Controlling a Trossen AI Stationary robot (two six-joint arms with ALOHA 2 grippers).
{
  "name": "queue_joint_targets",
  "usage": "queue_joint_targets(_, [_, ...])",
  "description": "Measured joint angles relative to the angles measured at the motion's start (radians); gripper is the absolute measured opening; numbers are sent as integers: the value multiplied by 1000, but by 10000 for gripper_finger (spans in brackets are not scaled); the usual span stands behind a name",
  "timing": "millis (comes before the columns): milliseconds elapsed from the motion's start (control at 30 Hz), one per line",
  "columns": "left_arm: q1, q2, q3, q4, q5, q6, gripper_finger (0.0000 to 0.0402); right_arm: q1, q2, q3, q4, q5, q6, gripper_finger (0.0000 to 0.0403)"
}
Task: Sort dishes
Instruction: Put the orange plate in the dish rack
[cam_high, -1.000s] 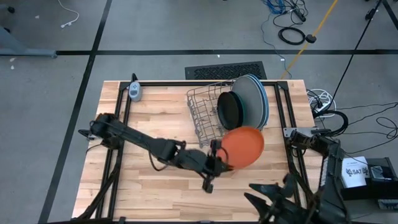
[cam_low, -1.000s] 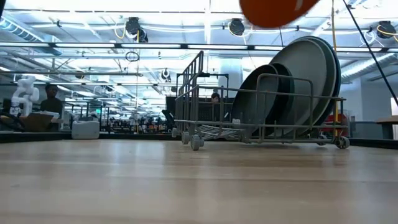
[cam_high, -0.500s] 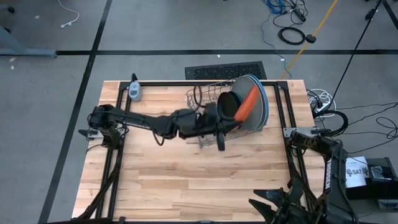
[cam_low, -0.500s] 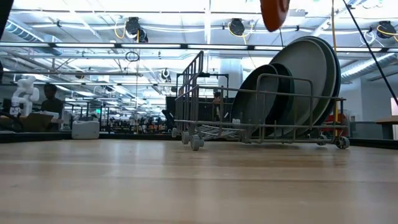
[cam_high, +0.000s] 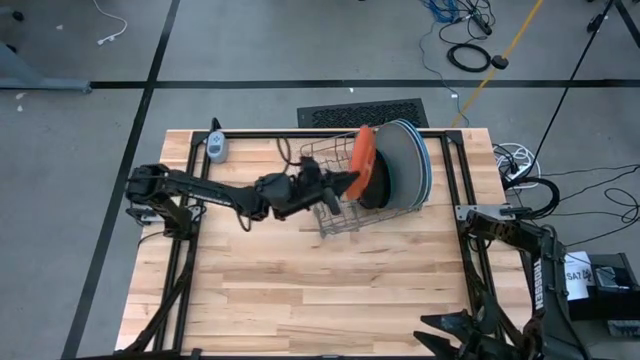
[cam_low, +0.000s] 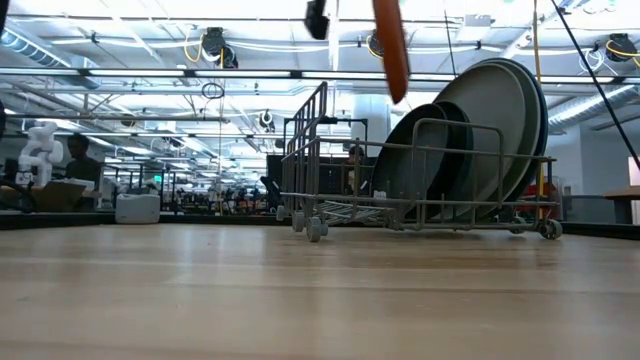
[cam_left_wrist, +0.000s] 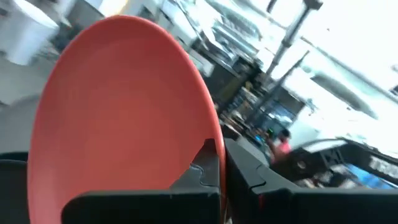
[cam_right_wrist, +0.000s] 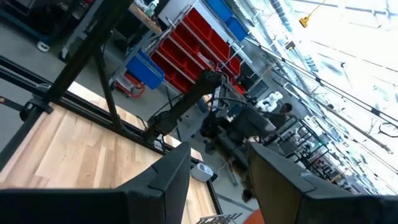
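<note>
Since one second ago the left arm has swung from the bench's near-middle toward the far edge, and the orange plate (cam_high: 363, 160) it carries has turned from lying flat to standing on edge above the dish rack (cam_high: 335, 190).

Count: one orange plate, in the left gripper (cam_high: 345, 181), fingers clamped on its rim. In the left wrist view the plate (cam_left_wrist: 118, 106) fills most of the frame with the dark fingers (cam_left_wrist: 205, 168) closed over its edge. In the low view the plate (cam_low: 391, 45) hangs edge-on, clear of the rack's top wires, apart from the racked plates.

In the rack, standing on edge and leaning toward the bench's right edge: two dark small plates (cam_low: 430, 150), one black and one dark teal, nested close; behind them large pale and mid-blue plates (cam_high: 405, 165), two rims at least visible, exact number cannot be told.

One grey wire rack (cam_low: 420, 190) at the far right of the bench (cam_high: 280, 280); the slots on its left half stand open.

Right gripper (cam_right_wrist: 214, 168) waits off the bench's near right corner, fingers apart, holding nothing.

One small pale device (cam_high: 217, 146) lies near the far left corner.

Black floor grate (cam_high: 362, 113) beyond the far edge. Writing on a white label at lower right, too small to read
</note>
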Motion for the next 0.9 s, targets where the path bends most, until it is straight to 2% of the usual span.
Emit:
queue_joint_targets(133, [-13, -76, -79, -17, -95, -58, 0, -4, 0, 0, -5, 0, 10, 153])
queue_joint_targets(300, [-43, -93, -114, -29, -173, -179, 0, -5, 0, 0, -73, 0, 68, 153])
queue_joint_targets(533, [-58, -15, -112, -33, -283, -373, 0, -9, 0, 0, -196, 0, 211, 153])
queue_joint_targets(733, [-69, 48, -112, -25, -398, -470, 0, -12, 0, 0, -195, 0, 213, 153])
queue_joint_targets(900, [-66, 60, -112, -19, -424, -515, 0, -12, 0, 0, -195, 1, 209, 153])
